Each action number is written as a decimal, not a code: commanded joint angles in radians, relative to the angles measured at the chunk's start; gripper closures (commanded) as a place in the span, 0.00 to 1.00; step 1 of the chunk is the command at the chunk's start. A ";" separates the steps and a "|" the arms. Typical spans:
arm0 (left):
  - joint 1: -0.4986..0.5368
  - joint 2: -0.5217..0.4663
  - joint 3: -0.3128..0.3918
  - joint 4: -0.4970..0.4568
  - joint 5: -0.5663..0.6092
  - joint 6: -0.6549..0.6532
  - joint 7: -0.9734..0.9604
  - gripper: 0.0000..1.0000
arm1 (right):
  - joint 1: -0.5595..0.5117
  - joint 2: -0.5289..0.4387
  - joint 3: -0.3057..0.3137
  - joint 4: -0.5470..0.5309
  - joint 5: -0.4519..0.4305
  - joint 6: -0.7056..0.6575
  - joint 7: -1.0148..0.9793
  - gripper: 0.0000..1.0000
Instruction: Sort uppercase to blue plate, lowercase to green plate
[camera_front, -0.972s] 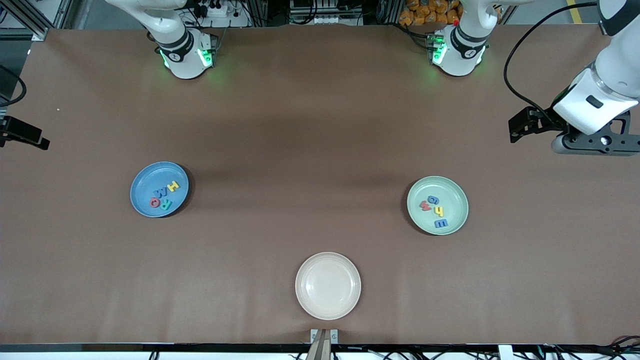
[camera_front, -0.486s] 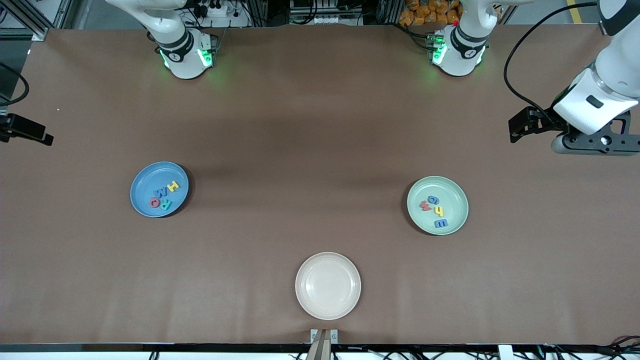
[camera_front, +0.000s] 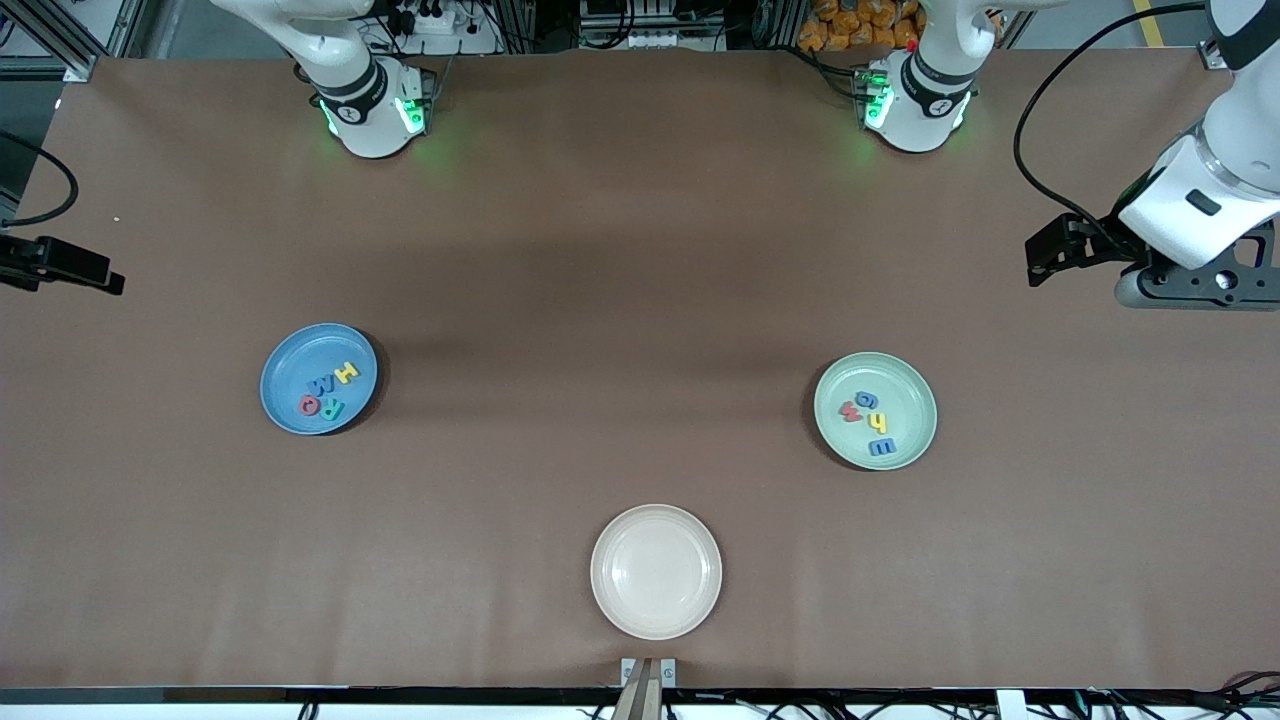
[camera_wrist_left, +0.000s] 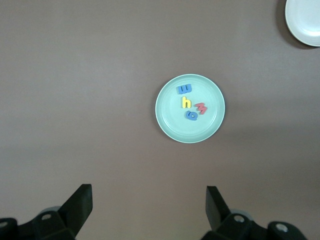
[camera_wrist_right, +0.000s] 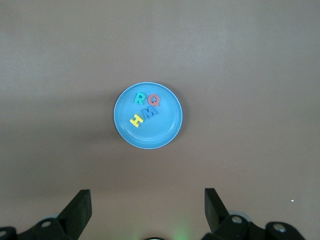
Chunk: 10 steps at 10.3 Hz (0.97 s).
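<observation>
Both grippers, L (camera_wrist_left: 147, 212) and R (camera_wrist_right: 145, 212), open, empty, high over table edges; uppercase (camera_front: 328, 391) on blue plate (camera_front: 285, 400), lowercase (camera_front: 868, 420) on green plate (camera_front: 915, 400), well apart from both.

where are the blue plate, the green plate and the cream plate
blue plate (camera_front: 283, 370), front view, bare floor near its rim
green plate (camera_front: 908, 395), front view, bare floor beside the letters
cream plate (camera_front: 655, 570), front view, middle of its bare floor
</observation>
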 joint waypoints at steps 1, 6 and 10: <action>0.009 -0.004 -0.002 0.008 -0.020 -0.006 0.006 0.00 | -0.018 0.004 0.020 0.003 -0.007 -0.003 -0.044 0.00; 0.005 0.004 -0.002 0.013 -0.021 -0.004 0.004 0.00 | -0.010 0.015 0.020 0.009 -0.010 -0.002 -0.052 0.00; 0.004 0.007 -0.004 0.030 -0.021 0.031 0.006 0.00 | -0.003 0.013 0.020 0.009 -0.012 -0.002 -0.050 0.00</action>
